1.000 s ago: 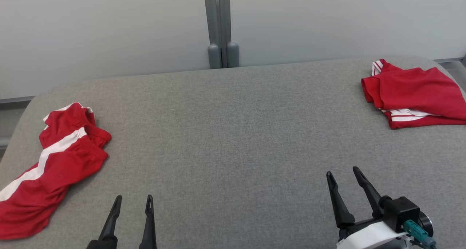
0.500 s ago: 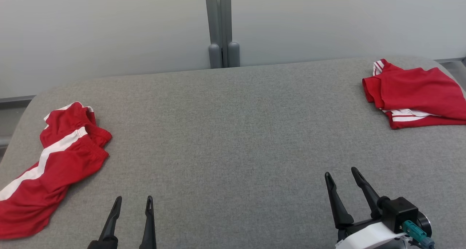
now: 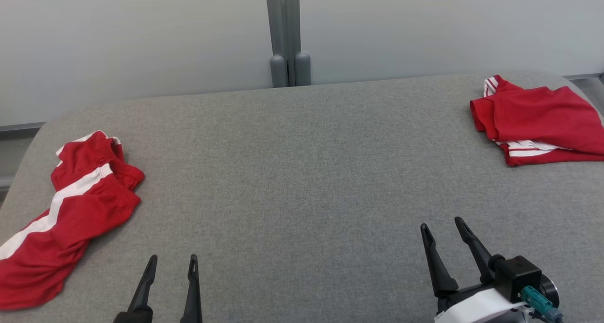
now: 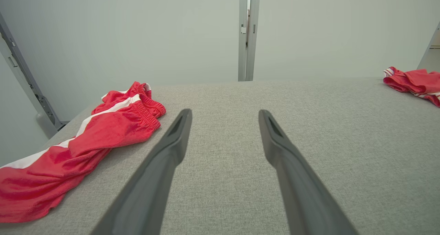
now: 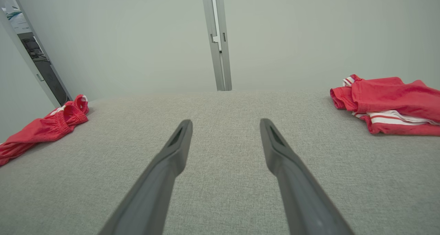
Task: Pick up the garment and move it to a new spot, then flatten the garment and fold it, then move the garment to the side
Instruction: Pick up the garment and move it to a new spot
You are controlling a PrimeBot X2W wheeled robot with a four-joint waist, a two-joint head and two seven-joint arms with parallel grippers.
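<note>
Grey desk (image 3: pixel 302 148): we see crumpled red shorts (image 3: pixel 71 209) far left, folded red shirt (image 3: pixel 538 120) far right; left claw (image 3: pixel 173 258), right claw (image 3: pixel 442 223) both wide, holding nothing.

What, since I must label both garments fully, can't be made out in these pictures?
- Striped red shorts: head view, lower end cut off by the picture's left edge.
- Folded red garment: head view, right side cut off by the right edge; its top layer hides the layers beneath, so its type is unclear.
- Left gripper: head view, base cut off by the bottom edge.
</note>
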